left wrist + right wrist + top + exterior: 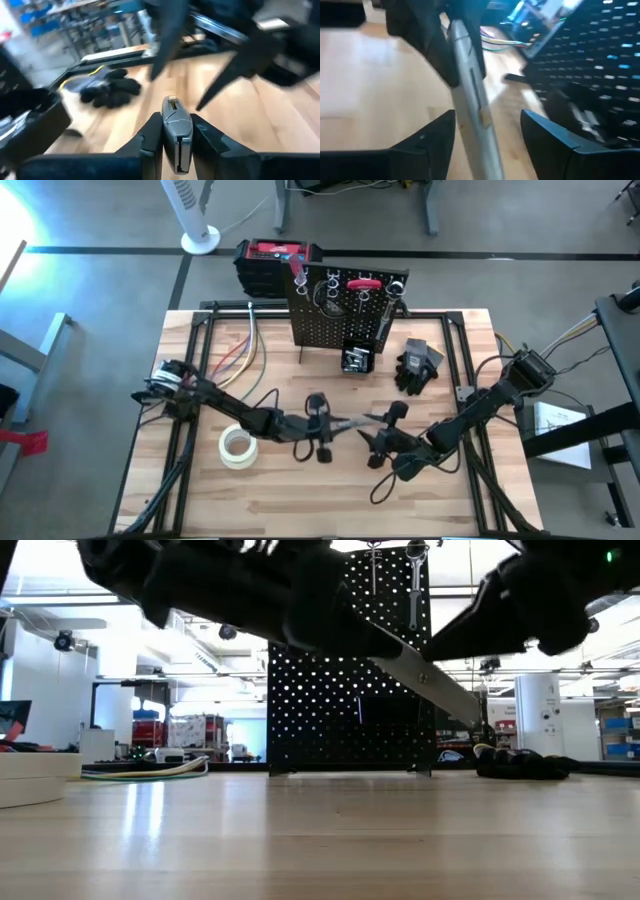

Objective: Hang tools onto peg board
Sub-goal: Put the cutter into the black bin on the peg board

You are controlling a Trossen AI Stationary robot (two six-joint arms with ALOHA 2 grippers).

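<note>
Mid-table, the left gripper (176,145) was clamped on a grey metal tool (176,131); the right gripper (487,135) stood apart around its other end.

You are looking at a robotics lab or workshop hall. The pale wooden butcher-block desk (330,500) sits on a black metal frame over a smooth grey concrete floor (90,220) marked with dark tape lines. An upright black perforated metal peg board (345,305) with hanging tools stands at the desk's far edge, a red-and-black tool box (272,260) behind it. A white pedestal fan (195,210) stands on the floor. Across the desk you see an open hall with bright ceiling strip lights (60,585), shelving and benches loaded with equipment (190,735), and loose coloured cables (240,350).
</note>
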